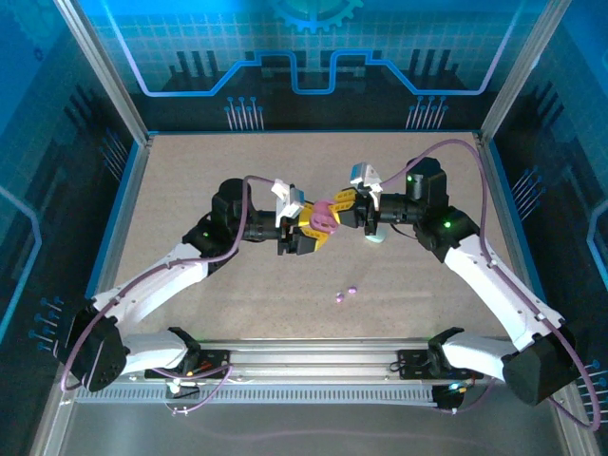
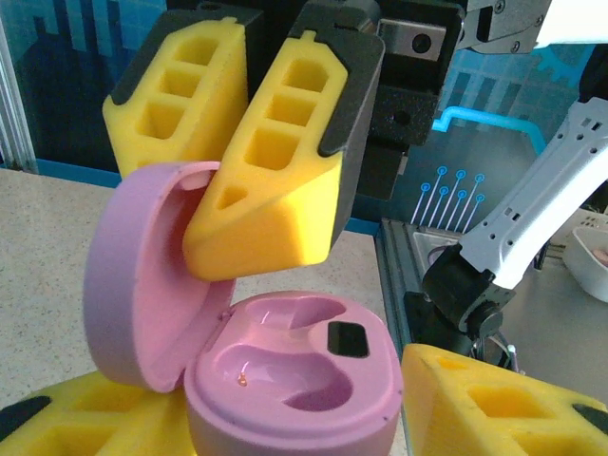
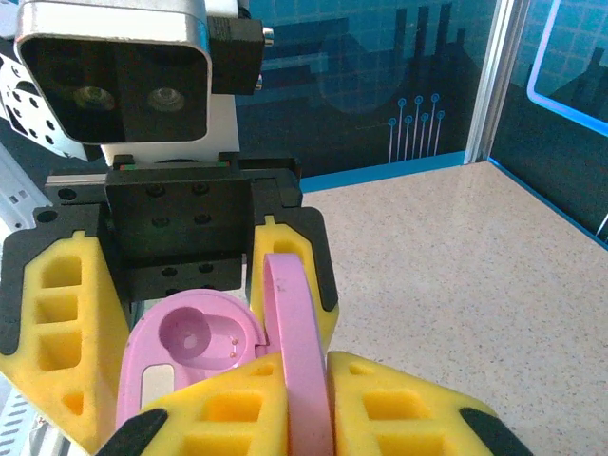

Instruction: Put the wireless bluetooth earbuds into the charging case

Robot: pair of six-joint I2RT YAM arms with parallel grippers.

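The pink-purple charging case (image 1: 326,217) hangs open above the middle of the table, between both arms. My left gripper (image 1: 309,236) is part open around its base (image 2: 285,380), yellow pads either side; both wells are empty. My right gripper (image 1: 344,204) is shut on the raised lid (image 3: 290,323), which stands edge-on between its pads (image 3: 228,418). In the left wrist view the lid (image 2: 133,285) tilts back to the left with the right gripper's fingers (image 2: 275,180) clamped on it. Two tiny purple earbuds (image 1: 339,297) (image 1: 352,288) lie on the table nearer the arm bases.
A mint-green piece (image 1: 375,236) lies on the table just under the right wrist, partly hidden. Metal frame posts and blue walls bound the speckled tabletop (image 1: 190,180). The rail with the arm bases (image 1: 304,361) runs along the near edge.
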